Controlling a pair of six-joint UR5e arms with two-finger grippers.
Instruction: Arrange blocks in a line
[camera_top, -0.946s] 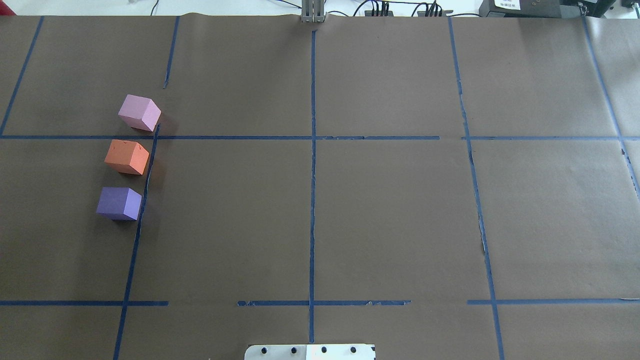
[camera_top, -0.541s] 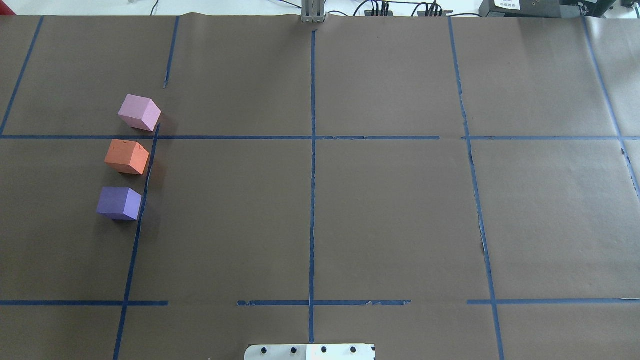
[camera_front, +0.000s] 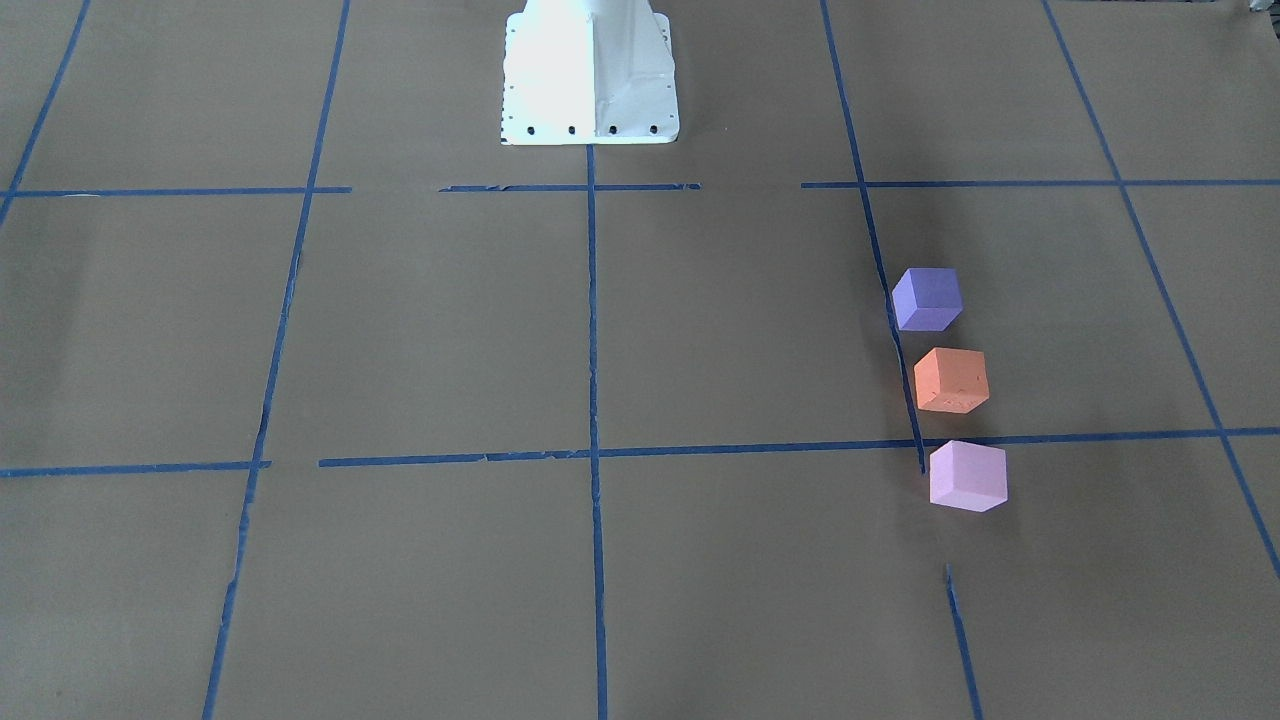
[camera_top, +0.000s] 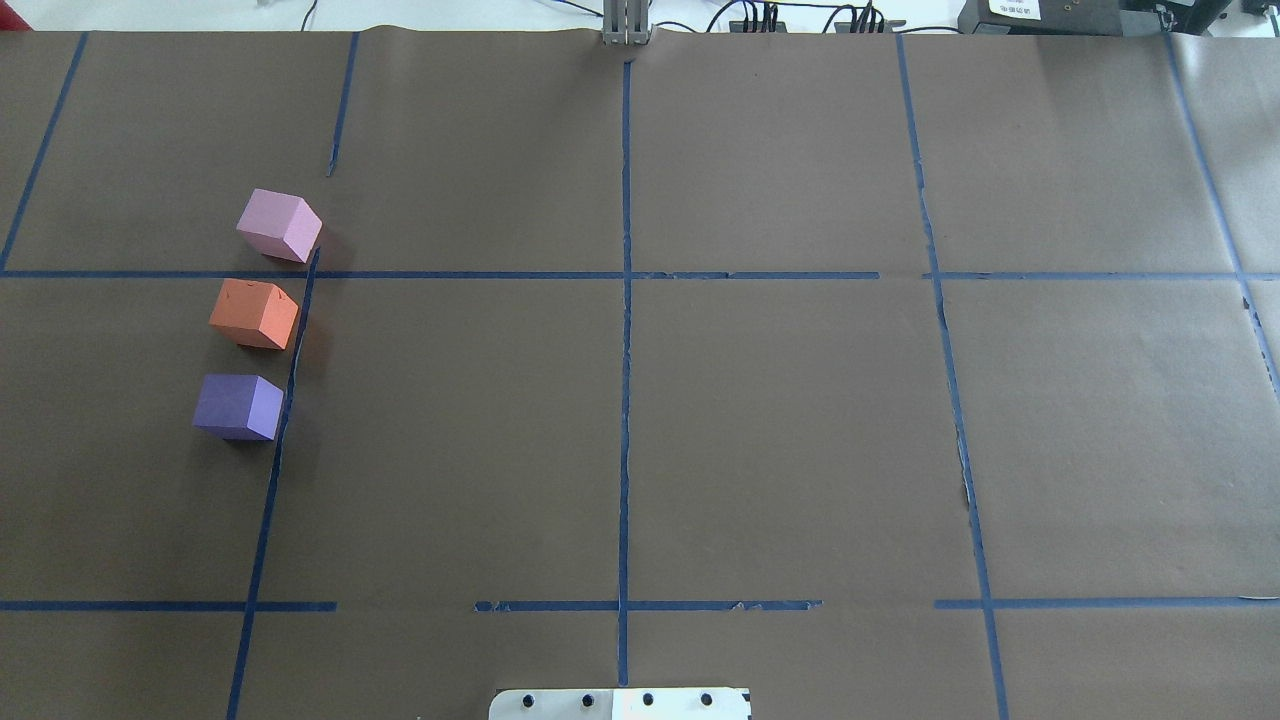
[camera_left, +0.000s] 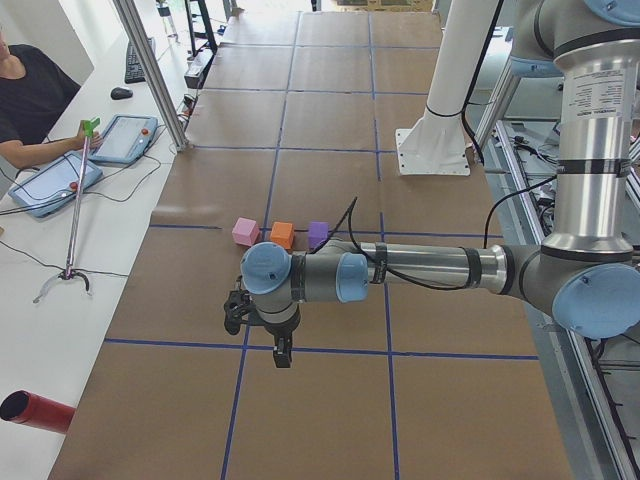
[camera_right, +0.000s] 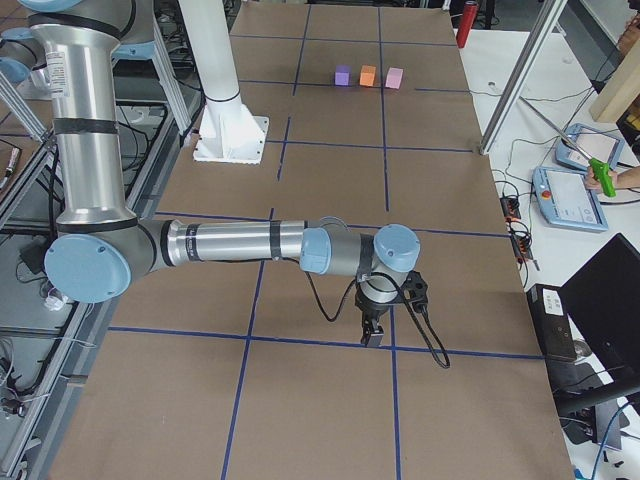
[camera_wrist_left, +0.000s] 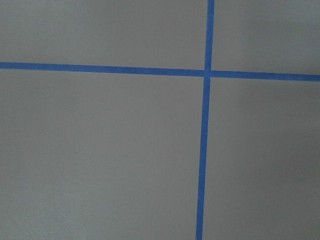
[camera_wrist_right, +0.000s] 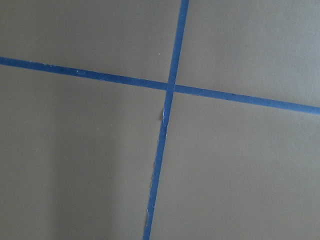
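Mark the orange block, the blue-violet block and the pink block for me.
orange block (camera_top: 254, 314), overhead exterior view, middle of the cube.
blue-violet block (camera_top: 238, 407), overhead exterior view, middle of the cube.
pink block (camera_top: 279, 226), overhead exterior view, middle of the cube.

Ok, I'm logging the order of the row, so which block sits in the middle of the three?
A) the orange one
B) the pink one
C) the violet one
A: the orange block sits between the pink block and the violet block, with a small gap on either side.
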